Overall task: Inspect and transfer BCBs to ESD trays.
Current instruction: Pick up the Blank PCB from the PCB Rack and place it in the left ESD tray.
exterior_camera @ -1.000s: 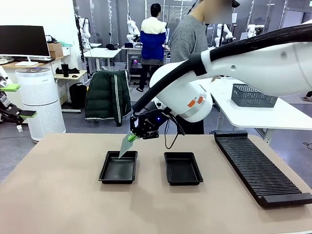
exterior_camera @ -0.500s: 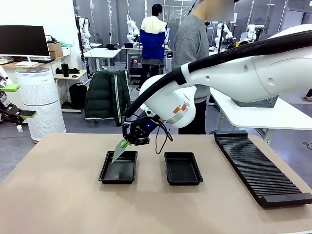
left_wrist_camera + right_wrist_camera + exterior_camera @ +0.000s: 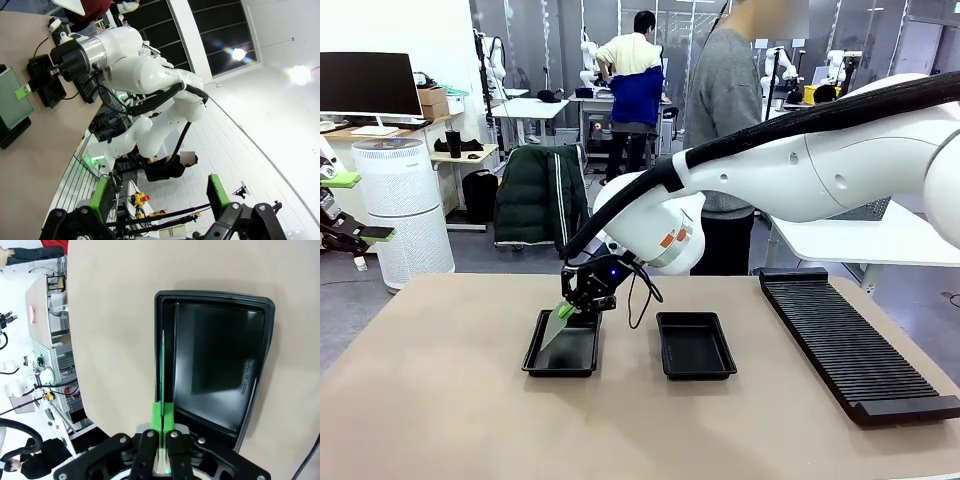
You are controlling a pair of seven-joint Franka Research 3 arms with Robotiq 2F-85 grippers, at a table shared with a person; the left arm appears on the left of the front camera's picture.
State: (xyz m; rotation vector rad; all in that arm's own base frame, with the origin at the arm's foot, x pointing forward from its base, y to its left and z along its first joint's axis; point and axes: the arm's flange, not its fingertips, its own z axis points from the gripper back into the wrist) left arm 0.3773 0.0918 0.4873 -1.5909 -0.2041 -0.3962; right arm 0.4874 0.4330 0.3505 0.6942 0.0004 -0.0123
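The right arm [image 3: 800, 170] comes in from the right and reaches across the middle of the tabletop [image 3: 470, 420]. It bends down at the wrist, so that the right gripper [image 3: 578, 300] hangs over the far part of the left ESD tray [image 3: 560, 372] and points down and to the left. Its jaws are fully closed on the upper end of one BCB [image 3: 556, 326], with the green pads pressed on both faces.

The BCB is a thin green board with a pale sheen. It leans steeply, with the top end to the right in the gripper and the low end down inside the left half of the tray. In the right wrist view it shows only as a thin green line, parallel to one rim of the tray and just inside that rim. I cannot tell if its low edge touches the tray floor.

The left gripper [image 3: 358, 207] is at the far left, off the tabletop edge. Its jaws are wide apart and hold nothing.

The right ESD tray [image 3: 697, 374] lies apart from the left one with a gap of nearly a tray's width between them. The black slotted rack [image 3: 850, 345] is well apart at the right edge. Open tan tabletop lies to the left and on the near side of both trays.
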